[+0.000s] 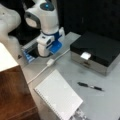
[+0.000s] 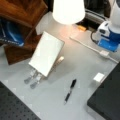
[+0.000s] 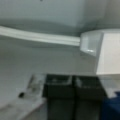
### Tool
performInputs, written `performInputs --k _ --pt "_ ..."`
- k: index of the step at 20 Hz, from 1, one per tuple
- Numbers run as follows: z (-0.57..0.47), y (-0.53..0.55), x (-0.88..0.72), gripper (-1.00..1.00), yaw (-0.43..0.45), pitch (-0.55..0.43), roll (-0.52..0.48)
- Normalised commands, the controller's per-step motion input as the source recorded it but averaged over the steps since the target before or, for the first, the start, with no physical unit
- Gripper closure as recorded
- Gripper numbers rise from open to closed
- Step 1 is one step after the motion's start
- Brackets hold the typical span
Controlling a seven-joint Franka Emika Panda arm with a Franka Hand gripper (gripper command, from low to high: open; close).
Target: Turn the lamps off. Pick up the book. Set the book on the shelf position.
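Grey table point(image 1: 105, 100), book point(image 1: 58, 96) (corner cropped), gripper point(image 3: 73, 82) closed

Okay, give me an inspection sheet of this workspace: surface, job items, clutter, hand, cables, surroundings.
Surface: grey table, mostly bare.
Job's things: book propped tilted on silver rack; shelf position beside it; lamp lit.
Clutter: pen; black box with a small white piece on it.
Hand: hand low over the white switch block, fingers together, holding nothing.
Cables: white cable across the table, switch block inline.
Surroundings: dark backdrop.
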Motion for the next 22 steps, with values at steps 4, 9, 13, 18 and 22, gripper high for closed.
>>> performInputs --k 4,9,13,18,22 --pt "-0.60 -0.15 -0.76 1.00 -0.018 -0.557 0.142" --pt "-0.55 -0.22 -0.80 1.00 0.003 -0.582 0.100" --pt "-0.53 -0.26 -0.85 1.00 0.004 -0.589 0.086" --pt "-0.53 -0.27 -0.89 1.00 0.018 -0.609 0.079" --pt "-0.60 -0.25 -0.92 1.00 -0.004 -0.618 0.069"
